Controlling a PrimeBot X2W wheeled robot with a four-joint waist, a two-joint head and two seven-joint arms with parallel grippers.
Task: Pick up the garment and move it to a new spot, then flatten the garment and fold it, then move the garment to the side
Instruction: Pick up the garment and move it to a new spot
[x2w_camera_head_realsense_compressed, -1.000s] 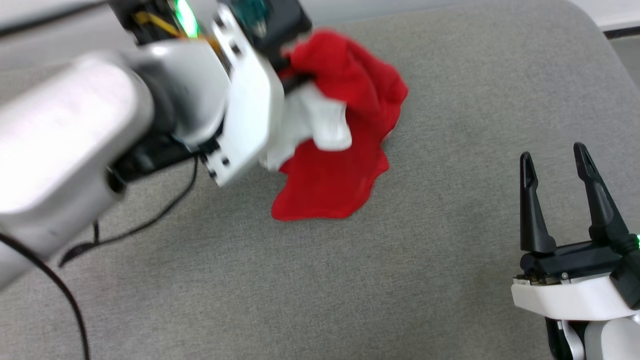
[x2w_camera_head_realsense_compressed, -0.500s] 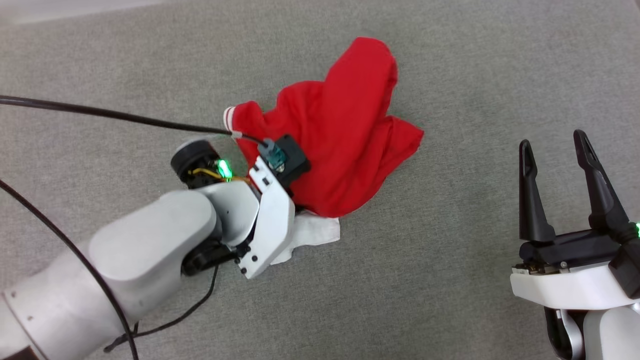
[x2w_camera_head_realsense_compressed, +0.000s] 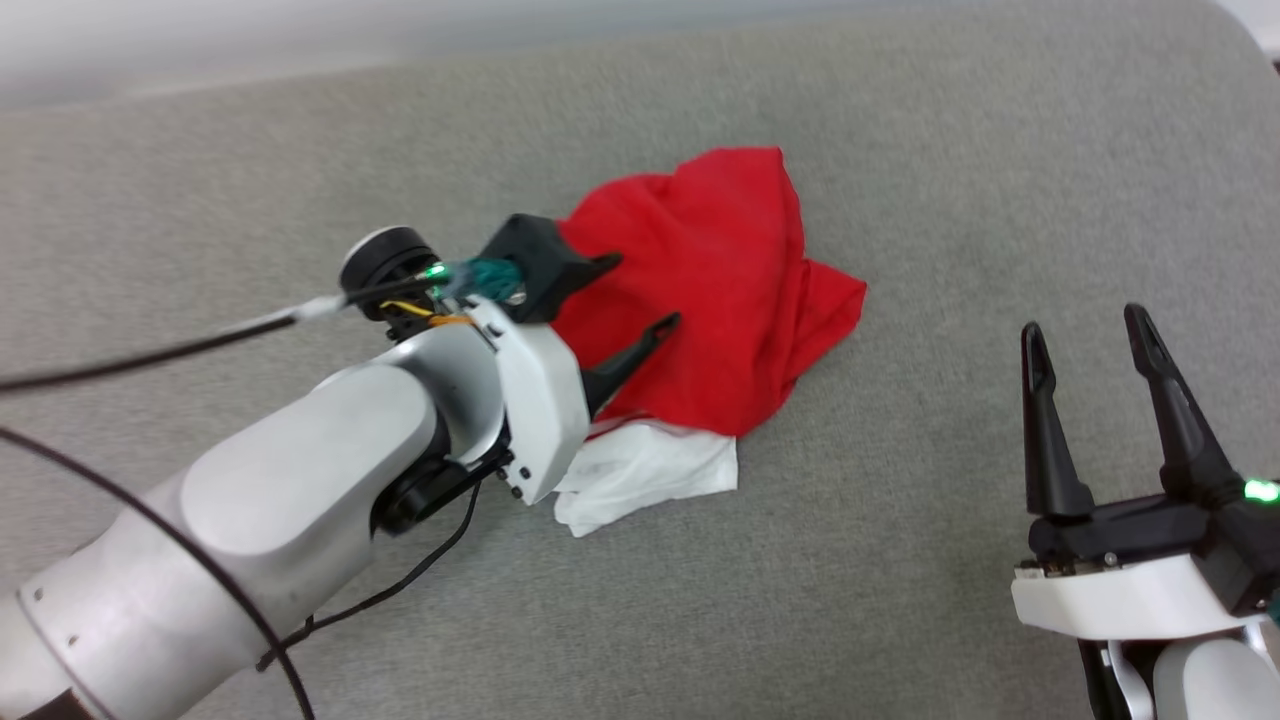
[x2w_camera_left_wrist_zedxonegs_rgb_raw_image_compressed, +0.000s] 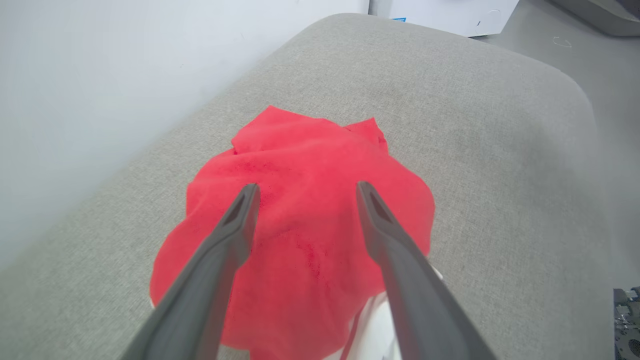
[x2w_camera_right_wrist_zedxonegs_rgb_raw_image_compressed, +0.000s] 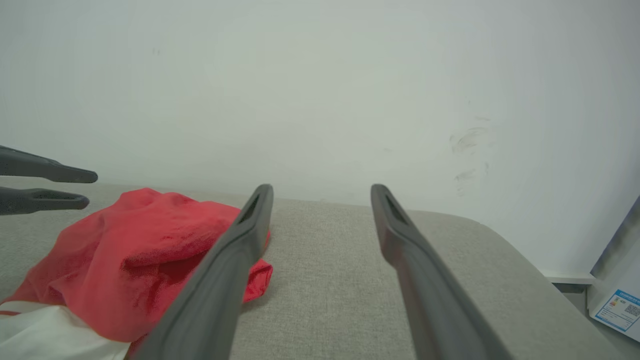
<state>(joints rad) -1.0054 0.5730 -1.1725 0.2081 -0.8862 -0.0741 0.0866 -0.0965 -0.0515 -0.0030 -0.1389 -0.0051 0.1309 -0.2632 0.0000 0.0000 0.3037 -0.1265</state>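
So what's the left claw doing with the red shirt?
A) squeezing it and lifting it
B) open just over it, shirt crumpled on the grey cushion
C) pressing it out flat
B: the left gripper has its fingers apart over the garment, bunched on the cushion.

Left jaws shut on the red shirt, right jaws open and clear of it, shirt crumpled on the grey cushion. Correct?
One error: the left gripper has its jaws open, spread over the shirt and gripping nothing, as the left wrist view shows. The rest holds: right gripper jaws open and clear, shirt crumpled on the grey cushion.
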